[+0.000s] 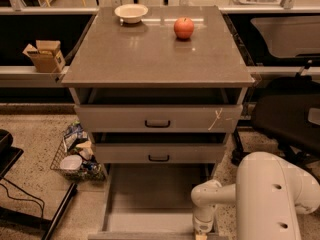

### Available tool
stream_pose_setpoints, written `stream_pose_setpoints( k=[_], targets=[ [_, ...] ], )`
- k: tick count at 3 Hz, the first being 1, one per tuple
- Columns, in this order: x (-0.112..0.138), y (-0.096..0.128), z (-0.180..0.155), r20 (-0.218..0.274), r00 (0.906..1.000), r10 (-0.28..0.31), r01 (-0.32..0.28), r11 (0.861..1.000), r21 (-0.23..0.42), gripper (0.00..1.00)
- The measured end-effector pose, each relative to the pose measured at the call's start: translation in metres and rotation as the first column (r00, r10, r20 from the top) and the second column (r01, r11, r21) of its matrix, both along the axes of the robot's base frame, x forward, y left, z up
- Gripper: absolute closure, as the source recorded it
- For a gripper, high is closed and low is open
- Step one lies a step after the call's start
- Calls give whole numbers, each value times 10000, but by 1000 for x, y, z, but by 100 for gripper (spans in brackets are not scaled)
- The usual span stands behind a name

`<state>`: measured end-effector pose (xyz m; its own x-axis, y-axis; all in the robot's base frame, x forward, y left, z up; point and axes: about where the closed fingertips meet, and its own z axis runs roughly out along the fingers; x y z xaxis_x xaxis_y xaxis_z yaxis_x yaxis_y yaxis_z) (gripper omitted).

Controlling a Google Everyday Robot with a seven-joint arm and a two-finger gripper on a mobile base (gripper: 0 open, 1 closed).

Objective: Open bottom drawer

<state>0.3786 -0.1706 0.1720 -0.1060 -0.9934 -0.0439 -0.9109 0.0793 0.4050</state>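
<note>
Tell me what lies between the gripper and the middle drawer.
Only the bottom drawer's bare grey inside, per the camera view; the gripper sits at its front edge, lower right.

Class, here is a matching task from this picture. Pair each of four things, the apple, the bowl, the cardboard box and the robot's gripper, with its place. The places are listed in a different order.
Things:
1. apple
2. bowl
3. cardboard box
4. gripper

Places:
A. on the ledge at the left
B. back left of the cabinet top
C. low at the front right of the pulled-out bottom drawer
D. back of the cabinet top, right of centre

Pairs: 1-D, 2-B, 3-A, 4-C
</note>
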Motion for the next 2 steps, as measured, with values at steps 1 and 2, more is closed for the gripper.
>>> stream_pose_setpoints(
  k=[1, 2],
  targets=[
    [-3, -4, 19, 204, 9998, 63, -63, 10000, -1, 11],
    [-11, -11, 71, 627, 9980, -11, 21, 9999, -164, 0]
  ],
)
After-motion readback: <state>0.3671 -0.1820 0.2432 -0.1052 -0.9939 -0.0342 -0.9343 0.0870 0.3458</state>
